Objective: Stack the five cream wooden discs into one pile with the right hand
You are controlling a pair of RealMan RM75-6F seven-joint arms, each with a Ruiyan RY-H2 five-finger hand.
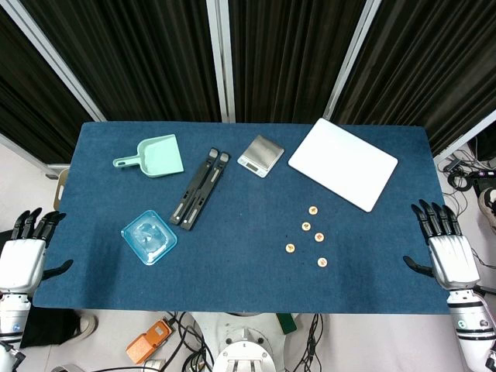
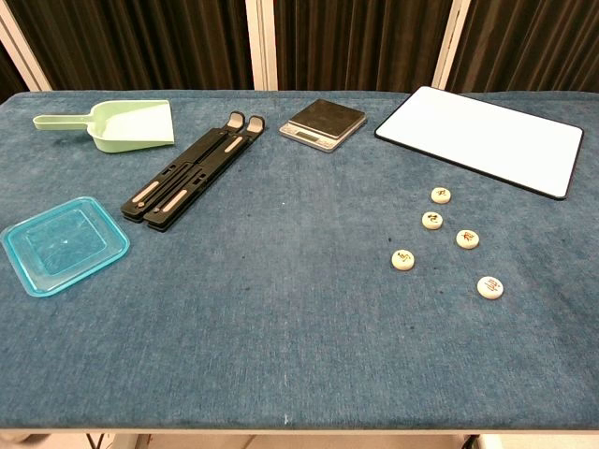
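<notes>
Five small round cream wooden discs [image 1: 308, 226], all flat and separate, none stacked, on the right half of the blue-covered desk [image 1: 232, 256], toward its front edge. Well apart from the right hand [image 1: 449, 252], resting beyond the desk's right edge, fingers spread, grasping nothing. Left hand [image 1: 23, 256] off the left edge, equally released.

Even, diffuse overhead light; I see only faint, short shadows under objects on the blue table [image 1: 248, 279]. Mild glare on the whiteboard [image 1: 342, 163] (upper right of head view). Both views sharp; head view edges bow slightly. Curtains dark, detail lost.
</notes>
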